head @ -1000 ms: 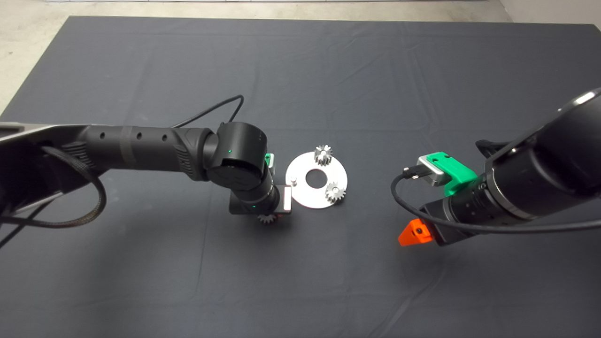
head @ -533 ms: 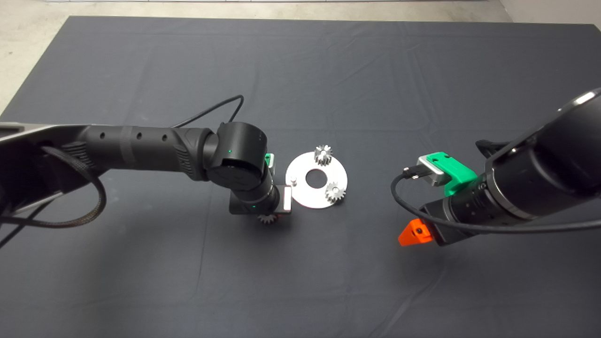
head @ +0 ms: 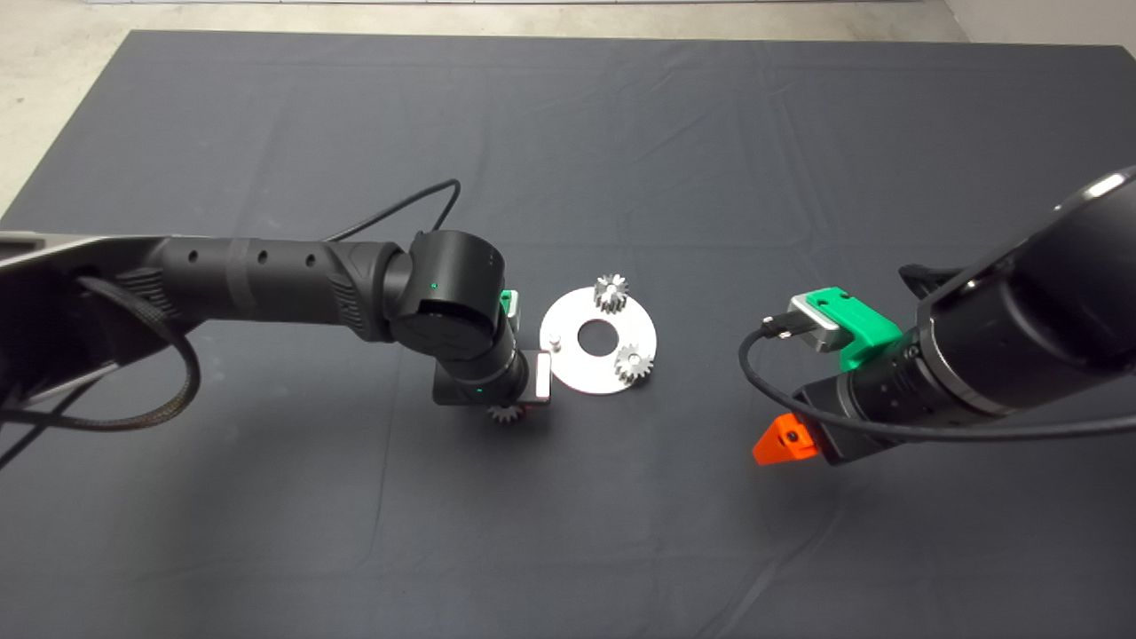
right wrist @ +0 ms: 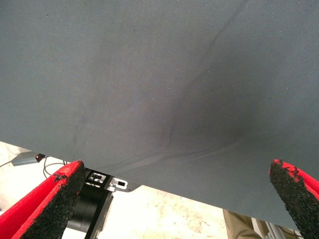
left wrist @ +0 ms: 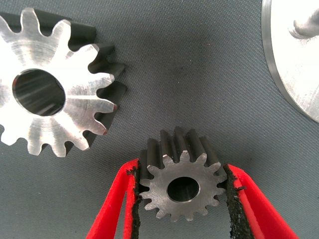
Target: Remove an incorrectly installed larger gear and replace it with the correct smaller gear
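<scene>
Left hand (left wrist: 182, 199) pinches small silvery gear (left wrist: 182, 188); bigger gear (left wrist: 50, 89) lies beside, apart. Right hand (right wrist: 174, 199) wide open, empty, over bare mat (right wrist: 149, 74).

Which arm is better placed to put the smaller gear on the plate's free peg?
Left. The left gripper already brackets the smaller gear right beside the plate and its bare peg; the right gripper hovers open over bare mat.

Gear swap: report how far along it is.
Done: the larger gear lies off the plate on the mat, leaving one peg bare. In hand: the left hand grips the smaller gear beside the plate. Left: seat it on that peg. The right hand waits open, off to the side.
</scene>
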{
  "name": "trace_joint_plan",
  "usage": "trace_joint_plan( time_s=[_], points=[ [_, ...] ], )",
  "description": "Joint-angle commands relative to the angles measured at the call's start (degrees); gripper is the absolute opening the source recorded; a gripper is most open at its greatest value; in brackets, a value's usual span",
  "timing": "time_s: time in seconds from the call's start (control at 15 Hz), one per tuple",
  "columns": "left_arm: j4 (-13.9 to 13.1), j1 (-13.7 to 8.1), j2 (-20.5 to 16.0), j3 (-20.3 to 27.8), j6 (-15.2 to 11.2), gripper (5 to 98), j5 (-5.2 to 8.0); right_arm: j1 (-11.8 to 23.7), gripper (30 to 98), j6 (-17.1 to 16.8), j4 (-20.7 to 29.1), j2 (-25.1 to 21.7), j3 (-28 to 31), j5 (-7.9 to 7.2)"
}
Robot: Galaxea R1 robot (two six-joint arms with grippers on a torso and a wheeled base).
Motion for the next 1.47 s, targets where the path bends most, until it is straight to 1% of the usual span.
trace_joint_plan(
  time_s=[0.0,0.2,0.87,1.0,1.13,1.27,1.33,1.4],
  points=[
    [0.5,-0.6,0.0,0.1,0.4,34.3,1.14,1.4,97.7,0.0,1.2,-0.3,0.4,-1.89],
    [0.5,-0.6,0.3,0.1,0.4,33.9,1.14,1.4,97.7,0.0,1.2,-0.3,0.4,-1.89],
    [0.1,-0.8,0.0,0.5,0.4,27.2,1.23,1.4,97.7,0.0,1.3,-0.2,0.4,-1.89],
    [-1.7,-1.0,0.2,0.9,0.2,27.0,1.31,1.4,97.7,0.0,1.2,-0.2,0.4,-1.89],
    [-2.5,-1.6,0.2,0.9,0.3,26.6,1.31,1.4,97.7,0.0,1.2,-0.3,0.4,-1.89],
    [-5.6,-4.0,0.5,0.8,0.2,26.5,1.31,1.4,97.7,-0.1,1.2,-0.3,0.4,-1.89],
    [-6.7,-4.4,0.5,0.8,0.2,26.5,1.31,1.4,97.7,-0.1,1.2,-0.3,0.4,-1.89],
    [-7.5,-5.5,0.5,0.8,0.2,26.5,1.40,1.4,97.7,-0.1,1.2,-0.3,0.4,-1.89]
  ],
)
